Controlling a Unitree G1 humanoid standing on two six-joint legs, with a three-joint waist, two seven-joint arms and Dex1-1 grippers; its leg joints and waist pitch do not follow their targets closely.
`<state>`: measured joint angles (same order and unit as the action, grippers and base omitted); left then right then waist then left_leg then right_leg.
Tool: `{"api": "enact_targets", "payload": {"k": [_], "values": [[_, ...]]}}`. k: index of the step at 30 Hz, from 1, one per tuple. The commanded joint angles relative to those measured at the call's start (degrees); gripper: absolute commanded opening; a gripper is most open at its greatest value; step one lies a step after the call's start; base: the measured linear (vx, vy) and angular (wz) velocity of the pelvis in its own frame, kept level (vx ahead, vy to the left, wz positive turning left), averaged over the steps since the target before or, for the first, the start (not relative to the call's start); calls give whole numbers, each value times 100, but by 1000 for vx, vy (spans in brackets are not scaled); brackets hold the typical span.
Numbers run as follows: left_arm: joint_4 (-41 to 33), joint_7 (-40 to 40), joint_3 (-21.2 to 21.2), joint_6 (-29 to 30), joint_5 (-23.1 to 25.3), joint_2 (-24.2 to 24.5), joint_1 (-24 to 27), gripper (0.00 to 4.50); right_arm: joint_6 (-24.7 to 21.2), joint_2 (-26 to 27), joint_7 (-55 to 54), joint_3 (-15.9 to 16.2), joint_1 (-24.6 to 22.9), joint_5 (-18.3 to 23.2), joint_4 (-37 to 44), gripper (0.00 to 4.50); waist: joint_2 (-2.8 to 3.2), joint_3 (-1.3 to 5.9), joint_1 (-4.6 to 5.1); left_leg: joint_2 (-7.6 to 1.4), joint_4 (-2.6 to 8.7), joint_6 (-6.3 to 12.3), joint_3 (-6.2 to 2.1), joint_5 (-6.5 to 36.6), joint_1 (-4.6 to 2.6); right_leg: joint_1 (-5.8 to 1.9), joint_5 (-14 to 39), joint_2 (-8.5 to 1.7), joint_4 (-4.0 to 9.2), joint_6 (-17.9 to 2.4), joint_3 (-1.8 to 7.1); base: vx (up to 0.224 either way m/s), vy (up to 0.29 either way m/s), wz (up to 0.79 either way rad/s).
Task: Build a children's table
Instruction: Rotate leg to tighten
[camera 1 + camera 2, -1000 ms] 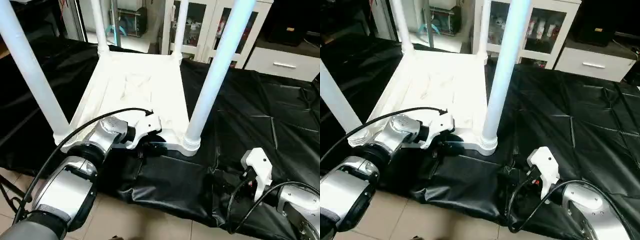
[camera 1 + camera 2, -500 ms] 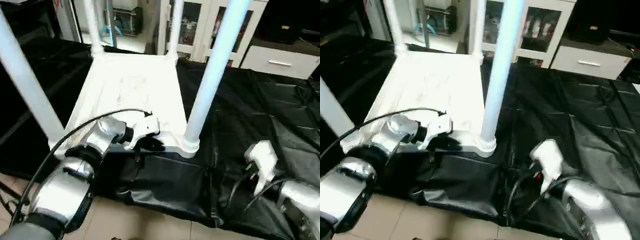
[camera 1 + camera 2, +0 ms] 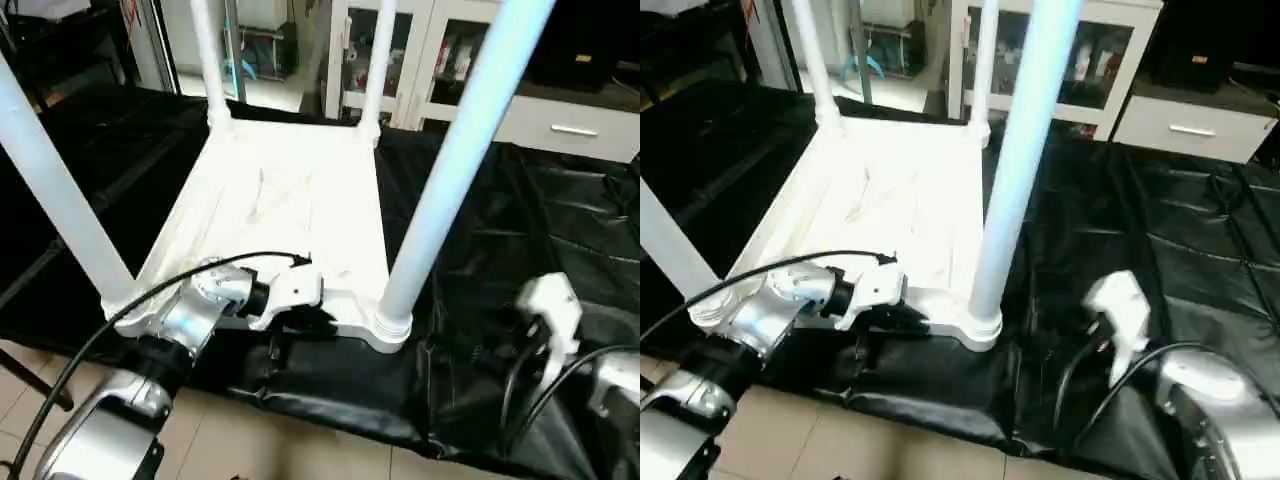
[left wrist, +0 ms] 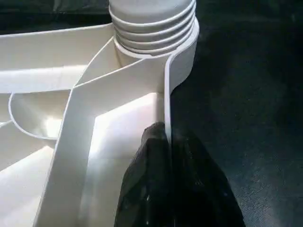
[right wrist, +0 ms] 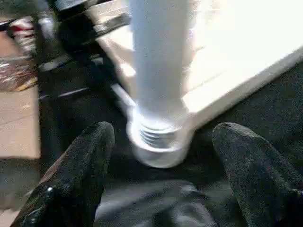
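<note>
The white plastic rectangular tabletop is lying upside down on the black crinkled sheet, its ribbed underside facing up, and four long tapered white tube legs are standing in its round corner sockets. The near right leg is sitting in its socket with the threaded end partly showing above the collar. The left gripper is pinching the thin upright rim of the tabletop beside that socket, its black fingers pressed together on the wall. The right gripper is hanging with fingers spread wide, aimed at the base of that leg but apart from it.

All legs being in place, the work appears to be at the tightening or checking stage. The next move probably calls for the right gripper closing around the near right leg while the left steadies the tabletop.
</note>
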<state>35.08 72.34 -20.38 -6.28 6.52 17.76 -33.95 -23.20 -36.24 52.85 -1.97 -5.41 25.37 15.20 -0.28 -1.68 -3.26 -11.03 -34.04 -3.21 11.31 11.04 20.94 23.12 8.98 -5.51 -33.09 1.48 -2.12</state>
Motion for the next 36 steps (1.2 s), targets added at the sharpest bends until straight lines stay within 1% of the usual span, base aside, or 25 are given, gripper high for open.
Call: {"api": "enact_targets", "payload": {"k": [1, 2, 3, 4, 5, 6, 7, 8, 9, 11, 12, 14, 15, 17, 18, 19, 20, 21, 23, 24, 26, 29, 30, 36], "values": [[-166, 40, -156, 88, -129, -119, 188, 2, 47, -50, 81, 79, 150, -12, 24, 364, -130, 238, 6, -239, 487, 249, -107, 1756, -53, -166, 2127, -266, 401, -1016, 158, 0, 0, 0], [-293, 39, -171, 157, -104, -103, 231, 2, 142, -6, 100, 166, 296, -108, -123, 364, -117, 243, 13, -242, 490, 232, -112, 1737, -52, -164, 2089, -268, 387, -1036, 156, 0, 0, 0], [-320, 47, -183, 162, -88, -101, 234, 2, 204, 28, 145, 234, 418, -159, -251, 364, -122, 242, 20, -234, 485, 226, -105, 1752, -58, -149, 2121, -260, 396, -1037, 151, 0, 0, 0], [-379, 50, -193, 203, -81, -90, 247, 2, 263, 68, 170, 278, 537, -210, -387, 364, -103, 242, 22, -231, 486, 217, -106, 1764, -58, -152, 2122, -265, 399, -1044, 153, 0, 0, 0], [-403, 68, -210, 231, -74, -85, 243, 2, 354, 109, 156, 317, 667, -304, -546, 364, -121, 246, 28, -233, 482, 210, -103, 1757, -59, -148, 2098, -262, 396, -1055, 153, 0, 0, 0], [-442, 75, -223, 270, -68, -79, 246, 2, 410, 130, 150, 336, 750, -365, -650, 364, -123, 251, 20, -232, 470, 201, -91, 1749, -76, -133, 2058, -262, 398, -1082, 156, 0, 0, 0], [-458, 87, -233, 286, -64, -74, 243, 2, 426, 149, 159, 350, 821, -388, -736, 364, -126, 249, 16, -230, 471, 205, -88, 1716, -74, -135, 2007, -255, 392, -1097, 158, 0, 0, 0], [-472, 111, -240, 301, -70, -75, 236, 2, 458, 165, 167, 379, 925, -422, -870, 364, -119, 255, 11, -226, 472, 223, -90, 1620, -59, -154, 1866, -250, 373, -1125, 155, 0, 0, 0], [-482, 147, -245, 328, -82, -80, 221, 2, 518, 151, 206, 428, 1022, -472, -996, 364, -126, 264, 12, -223, 465, 239, -86, 1537, -57, -166, 1734, -248, 354, -1162, 151, 0, 0, 0], [-486, 163, -256, 338, -74, -78, 194, 2, 524, 125, 306, 484, 1095, -467, -1077, 364, -121, 265, 4, -222, 457, 277, -80, 1487, -55, -172, 1648, -250, 349, -1180, 152, 0, 0, 0], [-456, 191, -260, 360, -86, -92, 153, 2, 491, 86, 467, 550, 1143, -427, -1125, 364, -142, 267, 3, -223, 451, 312, -75, 1451, -52, -176, 1594, -251, 346, -1192, 152, 0, 0, 0], [-437, 195, -264, 378, -90, -102, 126, 2, 490, 51, 611, 622, 1187, -411, -1189, 364, -126, 270, -5, -224, 448, 359, -77, 1406, -49, -188, 1560, -252, 336, -1226, 147, 0, 0, 0], [-420, 196, -269, 386, -90, -109, 108, 0, 500, 26, 709, 675, 1217, -412, -1240, 335, -133, 269, -7, -224, 448, 364, -77, 1401, -47, -193, 1562, -251, 336, -1225, 147, 0, 0, 0], [-403, 199, -286, 400, -88, -116, 85, 0, 518, 21, 842, 730, 1271, -422, -1337, 335, -126, 274, -8, -225, 443, 367, -77, 1402, -50, -192, 1558, -258, 335, -1251, 147, 0, 0, 0], [-368, 205, -300, 403, -81, -133, 52, 0, 564, 27, 983, 796, 1344, -443, -1472, 325, -128, 269, -4, -225, 444, 367, -75, 1424, -50, -187, 1575, -256, 339, -1261, 147, 0, 0, 0], [-368, 205, -300, 403, -81, -133, 52, 0, 564, 27, 983, 796, 1344, -443, -1472, 310, -125, 270, -12, -225, 444, 363, -77, 1431, -52, -187, 1591, -256, 341, -1264, 145, 0, 0, 0], [-352, 208, -303, 405, -74, -144, 34, 0, 593, 34, 1047, 831, 1392, -449, -1561, 310, -134, 275, -16, -226, 442, 353, -77, 1422, -55, -191, 1568, -257, 334, -1277, 146, 0, 0, 0], [-340, 208, -303, 408, -67, -153, 21, 0, 628, 44, 1087, 850, 1434, -464, -1642, 297, -124, 277, -15, -227, 444, 356, -79, 1401, -54, -195, 1530, -257, 330, -1293, 145, 0, 0, 0], [-313, 215, -305, 405, -57, -163, -9, 0, 676, 78, 1115, 876, 1529, -494, -1778, 278, -135, 280, -10, -222, 434, 372, -72, 1334, -51, -197, 1417, -252, 316, -1340, 142, 0, 0, 0], [-294, 218, -311, 394, -47, -163, -26, 0, 702, 108, 1123, 896, 1587, -511, -1852, 265, -129, 277, -12, -220, 433, 379, -69, 1341, -55, -194, 1438, -251, 321, -1357, 140, 0, 0, 0], [-262, 222, -322, 378, -36, -162, -48, 0, 751, 148, 1141, 933, 1657, -546, -1955, 246, -121, 279, -16, -225, 434, 363, -71, 1343, -58, -199, 1431, -253, 321, -1358, 142, 0, 0, 0], [-225, 225, -335, 362, -40, -162, -77, 0, 793, 195, 1195, 957, 1713, -560, -2045, 221, -133, 282, -19, -223, 432, 376, -71, 1322, -54, -209, 1374, -253, 311, -1382, 141, 0, 0, 0], [-211, 228, -338, 355, -37, -162, -87, 0, 810, 209, 1214, 968, 1732, -567, -2077, 210, -128, 285, -20, -226, 434, 384, -73, 1301, -57, -211, 1347, -253, 307, -1388, 140, 0, 0, 0], [-173, 273, -377, 337, -7, -150, -104, 0, 720, 207, 1464, 1096, 1678, -467, -2017, 195, -148, 283, -22, -228, 431, 406, -68, 1310, -58, -211, 1365, -253, 309, -1403, 139, 0, 0, 0]]}}
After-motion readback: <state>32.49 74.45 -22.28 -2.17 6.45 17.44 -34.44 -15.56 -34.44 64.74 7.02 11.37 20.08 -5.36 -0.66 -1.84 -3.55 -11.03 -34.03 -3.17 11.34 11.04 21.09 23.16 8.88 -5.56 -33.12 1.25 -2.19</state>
